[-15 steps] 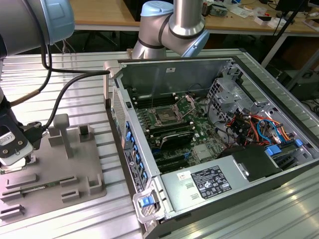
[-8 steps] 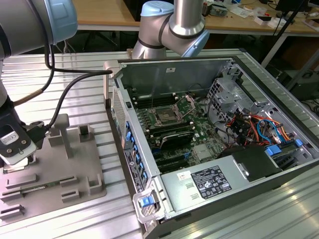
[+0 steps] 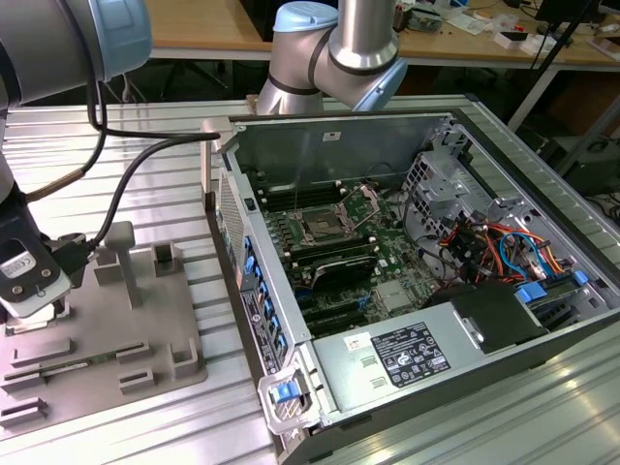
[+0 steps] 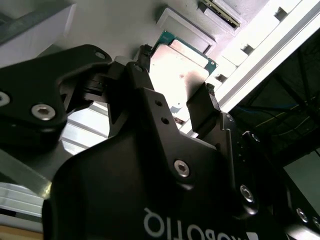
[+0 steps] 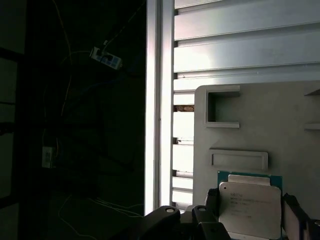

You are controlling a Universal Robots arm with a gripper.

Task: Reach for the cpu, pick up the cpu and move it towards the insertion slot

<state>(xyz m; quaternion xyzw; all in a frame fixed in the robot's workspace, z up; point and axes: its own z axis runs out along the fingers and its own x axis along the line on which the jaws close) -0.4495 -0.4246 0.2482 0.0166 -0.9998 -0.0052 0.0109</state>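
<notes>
**Fig.** My fingers (image 4: 202,107) pinch the cpu (image 5: 250,207) by two opposite edges, one pad per side. Its silvery face is turned toward my wrist in both wrist views, w/ a green border showing round the metal lid. The cpu is at the grey tray (image 5: 280,125); I cannot tell whether it rests on it or is just clear.

Just beyond the fingers on the tray are a low rectangular frame (image 5: 239,159), then a U-shaped bracket (image 5: 222,106). Past the tray's edge runs the slatted metal desk (image 5: 240,45) w/ a bright side rail.

In the exterior view my wrist (image 3: 29,276) sits low over the tray. Upright grey blocks (image 3: 121,257) stand just beside it, and a black cable (image 3: 126,184) loops up from it along the arm (image 3: 97,29).

The insertion slot (image 3: 320,229) is well apart from the fingers, toward the exterior view's right, on the green board inside the open PC case (image 3: 329,145). It has a shiny frame and a dark centre. Long black memory slots (image 3: 339,271) lie on either side of it.
</notes>
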